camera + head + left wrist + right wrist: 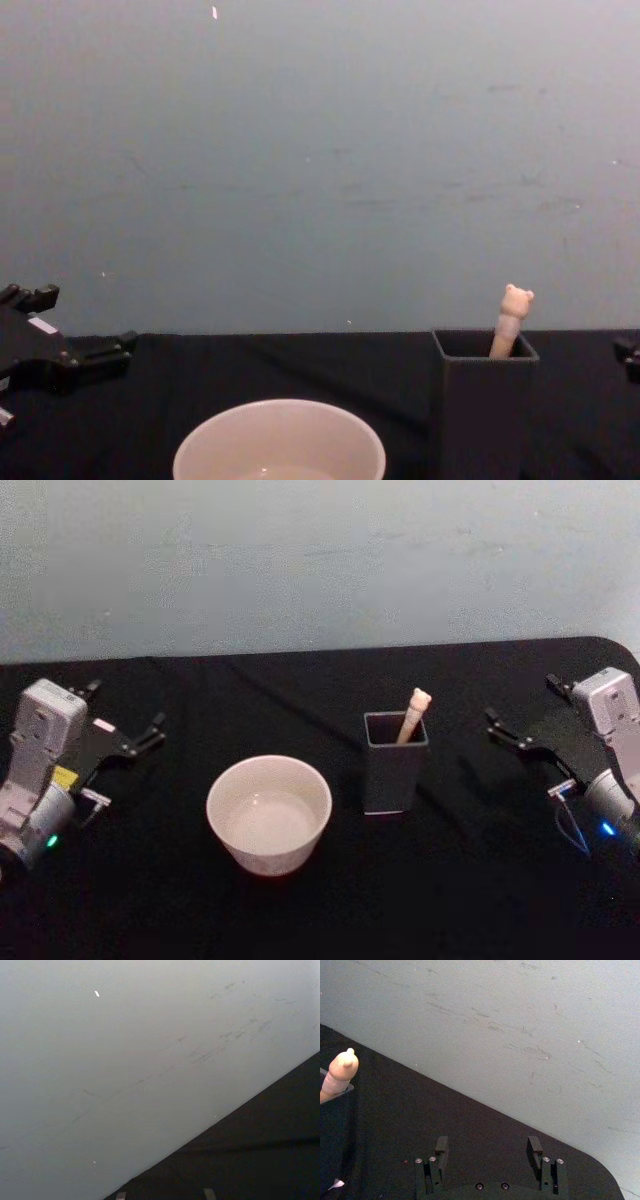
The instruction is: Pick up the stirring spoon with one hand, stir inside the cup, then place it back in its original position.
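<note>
Stirring spoon [415, 712] first; where does it stand?

— Start nearest: the cup [269, 813] sits closest to the robot, at about seven o'clock from the holder [396, 770]; the stirring spoon stands inside that holder, leaning toward its one o'clock corner, its bear-shaped top poking above the rim; its bowl is hidden down inside.

— And the claws?

— The left gripper [128, 704] hangs at nine o'clock of the cup, well apart from it, fingers spread wide, holding nothing; the right gripper [520, 698] hovers at three o'clock of the holder, likewise spread wide and empty; the wall [320, 560] lies beyond.

— So which step is in hand?

— The pick-up, I'd judge, and not yet begun; stirring and return are all ahead.

— What does the next move call for?

— The right gripper looks the nearer; it should travel toward nine o'clock, come over the holder, and close on the handle just below its top; then lift straight up, so the bowl clears the rim before crossing to the cup.
</note>
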